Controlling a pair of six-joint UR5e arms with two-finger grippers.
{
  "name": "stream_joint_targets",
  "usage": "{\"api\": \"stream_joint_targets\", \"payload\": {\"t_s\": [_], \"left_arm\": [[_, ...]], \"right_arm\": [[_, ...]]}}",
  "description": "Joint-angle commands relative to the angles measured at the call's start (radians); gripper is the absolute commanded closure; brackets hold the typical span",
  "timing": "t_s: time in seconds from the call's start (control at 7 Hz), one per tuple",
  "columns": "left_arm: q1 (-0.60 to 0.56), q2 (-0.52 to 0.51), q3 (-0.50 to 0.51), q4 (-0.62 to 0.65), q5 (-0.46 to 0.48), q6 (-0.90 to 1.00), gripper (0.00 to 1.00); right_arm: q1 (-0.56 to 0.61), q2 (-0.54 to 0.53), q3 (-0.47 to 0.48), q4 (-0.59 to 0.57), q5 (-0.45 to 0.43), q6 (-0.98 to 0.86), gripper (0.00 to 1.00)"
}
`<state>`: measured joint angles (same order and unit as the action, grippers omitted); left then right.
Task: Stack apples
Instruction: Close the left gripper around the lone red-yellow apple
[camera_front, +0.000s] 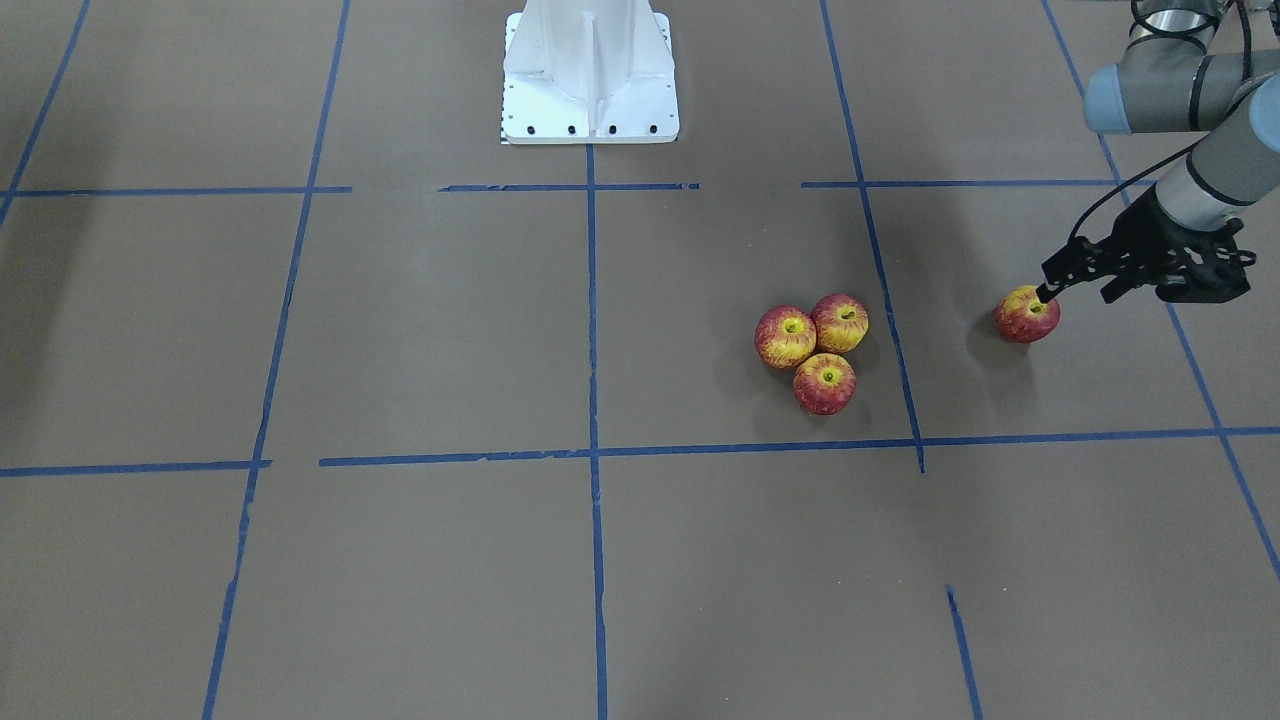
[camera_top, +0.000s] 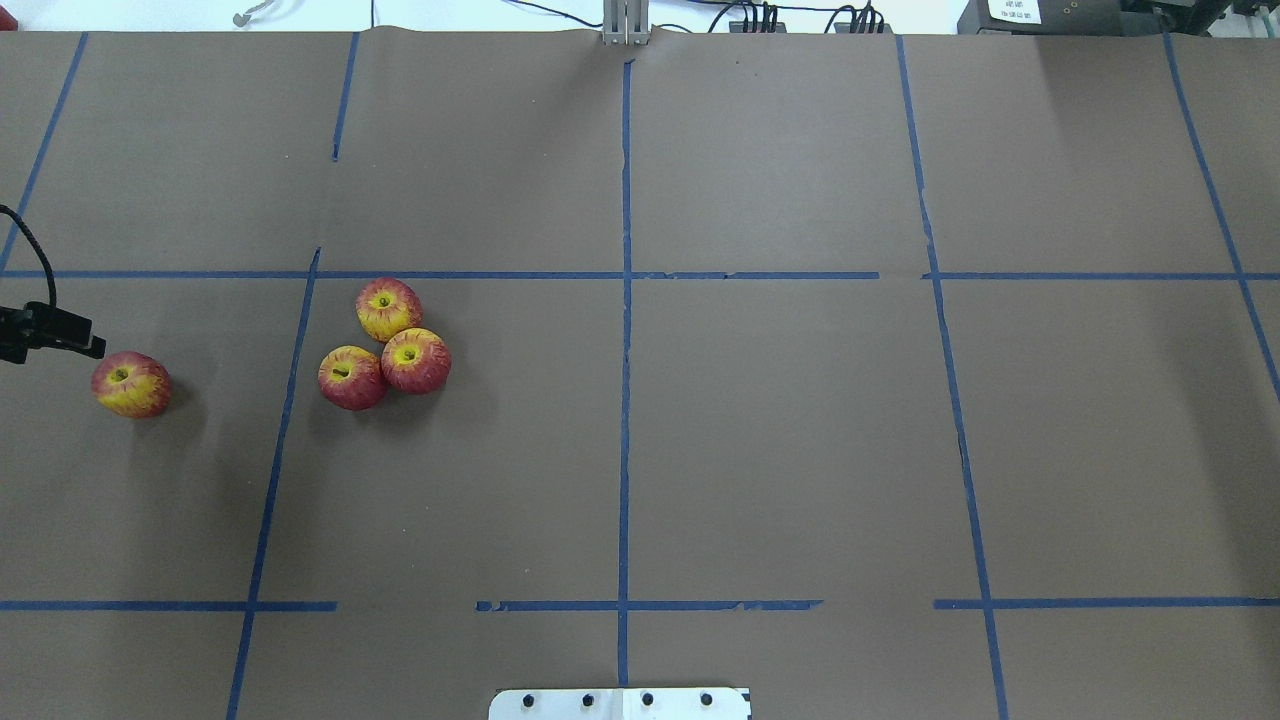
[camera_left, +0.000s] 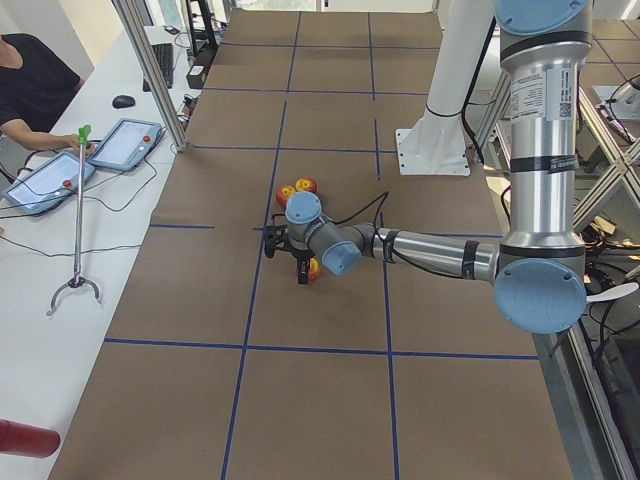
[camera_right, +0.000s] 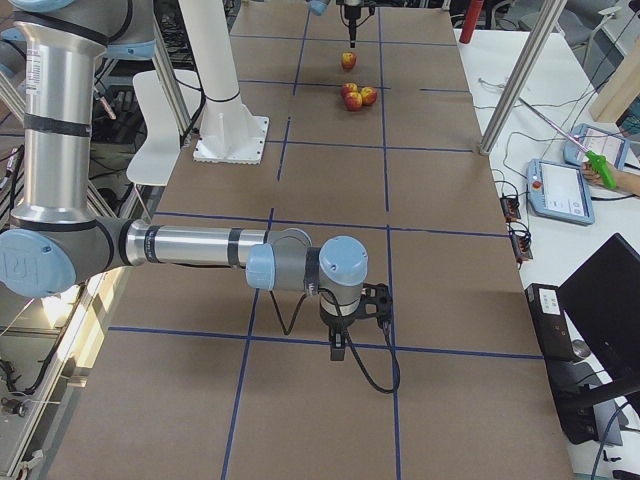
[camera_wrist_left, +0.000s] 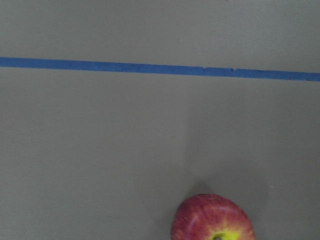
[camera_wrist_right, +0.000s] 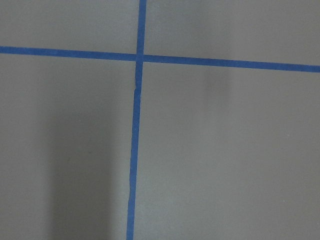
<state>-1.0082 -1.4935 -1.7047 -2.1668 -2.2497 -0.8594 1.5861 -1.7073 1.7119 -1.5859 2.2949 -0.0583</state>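
Note:
Three apples (camera_front: 785, 336) (camera_front: 840, 322) (camera_front: 824, 384), red streaked with yellow, sit touching in a cluster on the brown table; in the overhead view they lie left of centre (camera_top: 388, 309). A fourth apple (camera_front: 1027, 314) (camera_top: 131, 384) lies alone, further to the robot's left. My left gripper (camera_front: 1078, 293) hovers just above and beside this lone apple, its jaws apart and holding nothing. The left wrist view shows the apple (camera_wrist_left: 212, 220) at its bottom edge. My right gripper (camera_right: 340, 350) points down over bare table far from the apples; it is open and empty.
The white robot base (camera_front: 590, 80) stands at the table's robot side. Blue tape lines (camera_top: 625, 400) form a grid on the brown paper. A side desk with tablets (camera_left: 125, 145) and an operator runs along the table's far edge.

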Motion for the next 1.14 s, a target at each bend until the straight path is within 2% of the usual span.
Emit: {"api": "stream_joint_targets", "payload": {"t_s": [0.0,0.14,0.71,0.86,1.0], "left_arm": [[0.061,-0.013,0.01,-0.001,0.033,-0.041,0.0],[0.078,-0.016,0.014,-0.001,0.068,-0.04,0.0],[0.094,-0.066,0.088,-0.001,0.073,-0.03,0.02],[0.094,-0.073,0.1,-0.001,0.074,-0.032,0.27],[0.094,-0.074,0.093,-0.001,0.073,-0.03,0.85]], "right_arm": [[0.0,0.0,0.0,0.001,0.0,0.0,0.0],[0.0,0.0,0.0,0.0,0.0,0.0,0.0],[0.0,0.0,0.0,0.001,0.0,0.0,0.0],[0.0,0.0,0.0,0.001,0.0,0.0,0.0],[0.0,0.0,0.0,0.0,0.0,0.0,0.0]]}}
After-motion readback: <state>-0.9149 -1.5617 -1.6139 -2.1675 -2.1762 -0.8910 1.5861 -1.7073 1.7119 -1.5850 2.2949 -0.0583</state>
